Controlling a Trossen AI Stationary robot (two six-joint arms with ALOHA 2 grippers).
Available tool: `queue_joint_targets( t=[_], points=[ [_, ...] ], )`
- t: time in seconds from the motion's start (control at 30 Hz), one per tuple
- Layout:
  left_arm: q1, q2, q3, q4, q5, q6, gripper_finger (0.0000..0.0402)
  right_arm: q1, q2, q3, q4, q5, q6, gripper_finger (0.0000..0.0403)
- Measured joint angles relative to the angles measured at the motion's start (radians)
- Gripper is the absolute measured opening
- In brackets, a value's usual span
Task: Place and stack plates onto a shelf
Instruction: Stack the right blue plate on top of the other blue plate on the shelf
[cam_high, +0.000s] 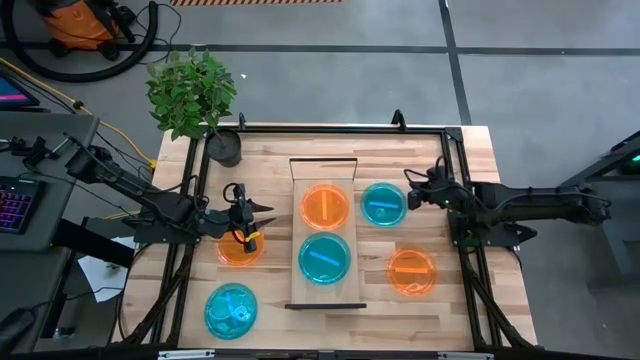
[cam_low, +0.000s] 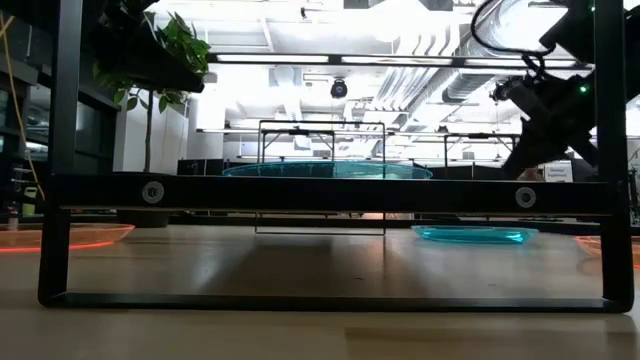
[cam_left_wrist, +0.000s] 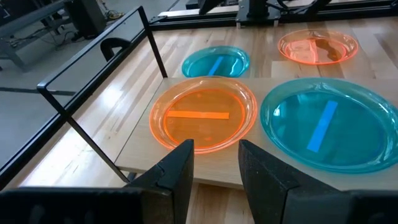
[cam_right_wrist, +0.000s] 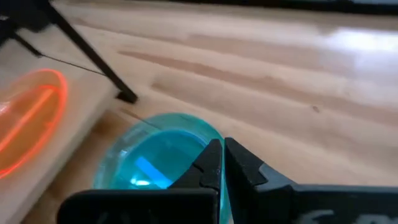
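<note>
Just ahead of our right gripper (cam_right_wrist: 222, 163), its fingers pressed together, a cyan plate (cam_right_wrist: 155, 158) lies on the butcher-block table (cam_right_wrist: 280, 81); our left gripper (cam_left_wrist: 214, 165) hovers, fingers parted.

Orange plate under left arm (cam_high: 238, 248): we see it partly covered by the left gripper (cam_high: 246, 222) from above.
Cyan plate beside the shelf (cam_right_wrist: 163, 163): in the right wrist view, its near part is hidden behind the closed jaws.
Orange plates at the low view's sides (cam_low: 66, 238): both cut off by the edges.
Right gripper (cam_low: 520, 85): dark against ceiling lights; we can perhaps make out its outline only.
</note>
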Motion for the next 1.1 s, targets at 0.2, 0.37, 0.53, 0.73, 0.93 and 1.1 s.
queue_joint_targets(
  t=[0.2, 0.37, 0.53, 0.73, 0.93, 1.1],
  points=[
    [0.000, 0.000, 0.000, 0.002, 0.000, 0.000, 0.0117, 0.044, 0.081, -0.030, -0.022, 0.017, 0.130, 0.0000],
    [0.000, 0.000, 0.000, 0.004, 0.000, 0.001, 0.0117, 0.071, 0.159, -0.175, 0.203, 0.007, 0.182, 0.0001],
    [0.000, 0.000, 0.000, 0.009, -0.001, 0.001, 0.0117, 0.069, 0.176, -0.184, 0.231, 0.008, 0.206, 0.0018],
    [0.000, 0.000, 0.000, 0.008, -0.001, 0.002, 0.0117, 0.068, 0.178, -0.179, 0.265, 0.030, 0.204, 0.0079],
    [0.000, 0.000, 0.000, 0.008, -0.001, 0.001, 0.0117, 0.071, 0.203, -0.179, 0.261, 0.016, 0.284, 0.0138],
    [0.000, 0.000, 0.000, 0.009, -0.001, 0.002, 0.0117, 0.071, 0.282, -0.179, 0.296, -0.043, 0.308, 0.0153]
  ],
)
